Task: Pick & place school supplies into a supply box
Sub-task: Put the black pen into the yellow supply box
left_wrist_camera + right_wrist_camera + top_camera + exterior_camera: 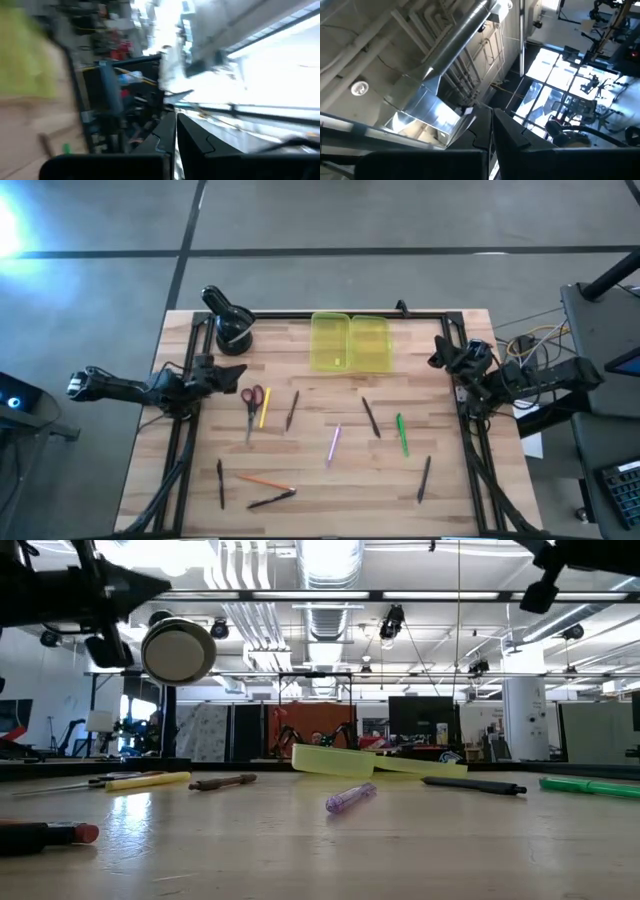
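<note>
Wooden tabletop [320, 510] fills the overhead view, and both my arms sit at its edges. My left gripper [212, 372] hangs at the left rim, fingers pressed together with nothing between them; my right gripper [440, 356] mirrors it at the right rim, closed and empty too. Between the two, toward the far edge, lies the yellow supply box [350, 343], opened flat. Just beside my left gripper are the red-handled scissors [251, 402] and a yellow pencil [264, 408], with a dark pen [292, 409] a little farther on. A pink pen [334, 444] lies mid-table, well apart from both grippers. Nearer my right gripper are another dark pen [371, 418] and a green pen [402, 434]. An orange pencil [266, 481] lies near the front edge on my left side, and a black desk lamp [233, 332] stands just behind my left gripper.

Down at table level, the box [345, 761] shows as a low yellow slab past the pink pen [350, 798], the room's ceiling lights bright behind.

Left wrist: my fingers [192, 142] meet, shut, the rest a blur.

Right wrist: fingers [507, 131] closed, pointing up at ceiling ductwork [450, 55].
</note>
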Available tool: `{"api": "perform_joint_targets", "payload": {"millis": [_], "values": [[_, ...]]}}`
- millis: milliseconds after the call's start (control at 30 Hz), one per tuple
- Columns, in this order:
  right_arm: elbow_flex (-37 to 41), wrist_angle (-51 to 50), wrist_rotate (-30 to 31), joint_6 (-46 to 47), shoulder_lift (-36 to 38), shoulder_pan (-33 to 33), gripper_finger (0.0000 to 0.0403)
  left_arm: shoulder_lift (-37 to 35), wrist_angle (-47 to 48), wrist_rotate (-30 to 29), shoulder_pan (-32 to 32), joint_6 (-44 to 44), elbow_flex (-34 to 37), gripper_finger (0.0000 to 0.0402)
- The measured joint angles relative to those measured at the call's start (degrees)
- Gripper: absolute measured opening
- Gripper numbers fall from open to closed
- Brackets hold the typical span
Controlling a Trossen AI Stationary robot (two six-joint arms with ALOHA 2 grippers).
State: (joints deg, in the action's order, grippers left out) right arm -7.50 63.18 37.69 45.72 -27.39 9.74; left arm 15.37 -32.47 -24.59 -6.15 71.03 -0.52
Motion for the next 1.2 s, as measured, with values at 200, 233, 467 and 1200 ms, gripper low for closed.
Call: {"api": "perform_joint_targets", "payload": {"millis": [200, 233, 467, 1200], "values": [[-6.10, -0.05, 0.02, -6.24, -3.72, 0.00, 0.0008, 0.20, -1.35, 1.40, -0.02, -11.27, -6.52, 0.0000], [-7.13, -0.07, 0.02, -8.43, -4.16, 0.00, 0.0009, 0.46, -1.62, 1.10, -0.02, -13.08, -8.17, 0.0000], [-14.88, -0.49, 0.00, -20.76, -6.22, -0.02, 0.0008, 4.24, 5.54, -1.06, -0.02, -27.93, -23.22, 0.0000], [-48.90, -90.08, -1.43, -1.70, -9.50, 0.09, 0.0008, 33.43, 69.79, -3.77, -0.49, -35.18, -68.88, 0.0000]]}}
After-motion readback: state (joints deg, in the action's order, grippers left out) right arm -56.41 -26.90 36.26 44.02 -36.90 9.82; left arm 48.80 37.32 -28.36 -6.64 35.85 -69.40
